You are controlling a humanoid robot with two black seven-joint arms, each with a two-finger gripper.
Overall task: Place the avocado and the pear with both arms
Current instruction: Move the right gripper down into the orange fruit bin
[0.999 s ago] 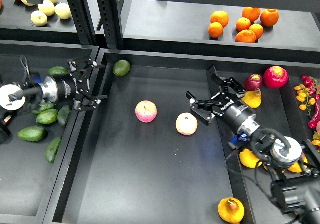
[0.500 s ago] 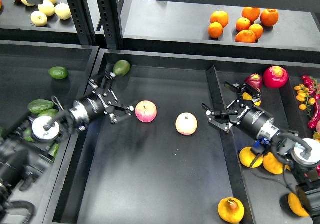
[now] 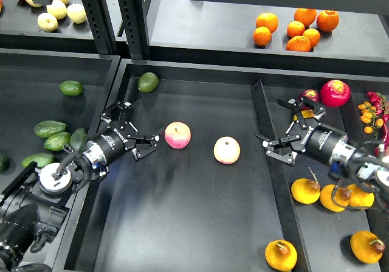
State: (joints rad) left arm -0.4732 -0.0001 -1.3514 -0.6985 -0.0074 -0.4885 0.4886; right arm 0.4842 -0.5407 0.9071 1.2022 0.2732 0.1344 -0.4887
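Several dark green elongated avocados [image 3: 48, 128] lie in the left bin; I cannot tell which is the task's own. A shorter, lighter avocado [image 3: 148, 81] lies at the back left of the centre tray [image 3: 182, 223]. One golden pear [image 3: 281, 255] lies in the centre tray's front right corner, and more pears [image 3: 305, 190] lie in the right bin. My left gripper [image 3: 134, 129] is open and empty, just left of a pink-and-yellow apple [image 3: 177, 134]. My right gripper [image 3: 281, 129] is open and empty over the divider between the centre tray and the right bin.
A second apple [image 3: 227, 149] lies mid-tray. Red fruits [image 3: 335, 92] sit at the back of the right bin, and chillies lie beyond its right wall. Oranges [image 3: 295, 28] and pale yellow apples [image 3: 58, 9] are on the back shelf. Another avocado [image 3: 71, 87] lies at the back of the left bin.
My left gripper swung from the left bin over the divider into the centre tray. My right gripper moved right, from the centre tray to the right divider. Both stayed open and empty.
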